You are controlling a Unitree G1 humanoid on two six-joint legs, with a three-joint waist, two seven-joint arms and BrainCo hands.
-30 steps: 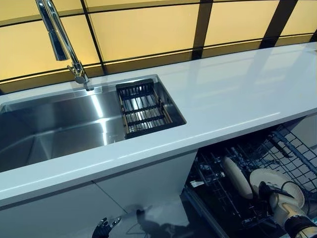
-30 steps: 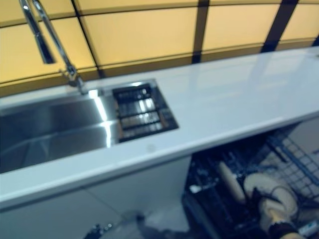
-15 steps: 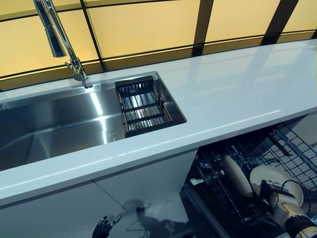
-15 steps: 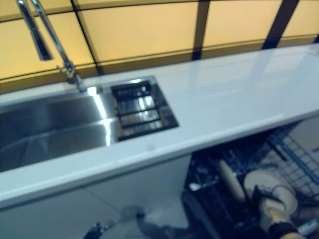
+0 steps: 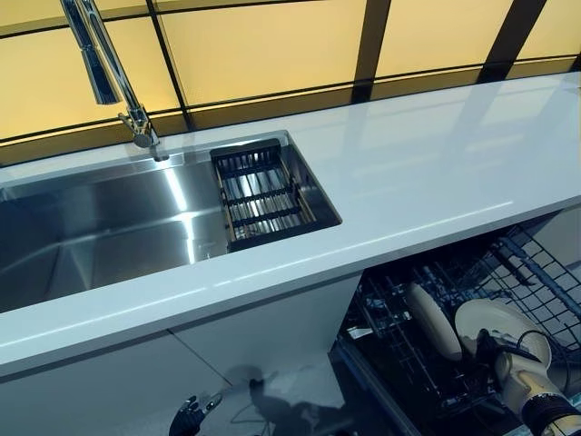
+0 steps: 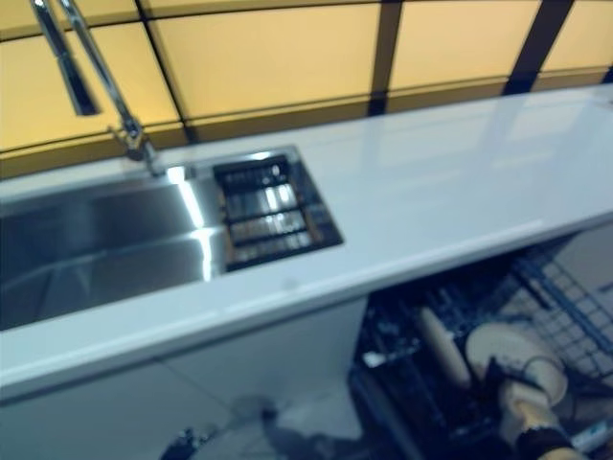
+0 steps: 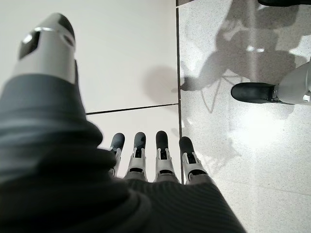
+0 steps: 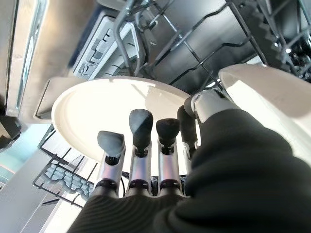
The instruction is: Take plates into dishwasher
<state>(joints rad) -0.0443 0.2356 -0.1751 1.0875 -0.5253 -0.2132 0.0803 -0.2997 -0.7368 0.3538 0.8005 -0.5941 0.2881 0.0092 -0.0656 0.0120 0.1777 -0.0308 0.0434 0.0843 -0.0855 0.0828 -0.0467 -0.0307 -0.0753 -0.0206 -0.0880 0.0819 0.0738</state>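
A white plate (image 5: pixel 495 320) stands upright in the pulled-out wire rack (image 5: pixel 536 272) of the dishwasher, below the front edge of the white tabletop (image 5: pixel 427 173). The right hand (image 8: pixel 146 145) is seen down in the rack, its fingers (image 8: pixel 138 128) laid against one face of the plate and its thumb (image 8: pixel 206 104) curled near the rim, and the plate is behind them. A second plate (image 5: pixel 434 322) stands on edge in the rack just beside the first one, on the side toward the sink, apart from it. In the right wrist view this second plate (image 8: pixel 262 97) is shown close to the thumb, and whether the two touch cannot be told.

The left hand (image 7: pixel 146 160) is hung low beside the white cabinet front (image 5: pixel 263 336), with its fingers straight and relaxed and nothing held; pale floor (image 7: pixel 243 121) is seen past them. The same hand (image 5: pixel 191 418) appears at the bottom edge of the left eye view.

A steel sink (image 5: pixel 100 232) is set into the tabletop, with a slatted drainer basket (image 5: pixel 263 195) at its near-dishwasher end and a tall faucet (image 5: pixel 109 68) behind it.
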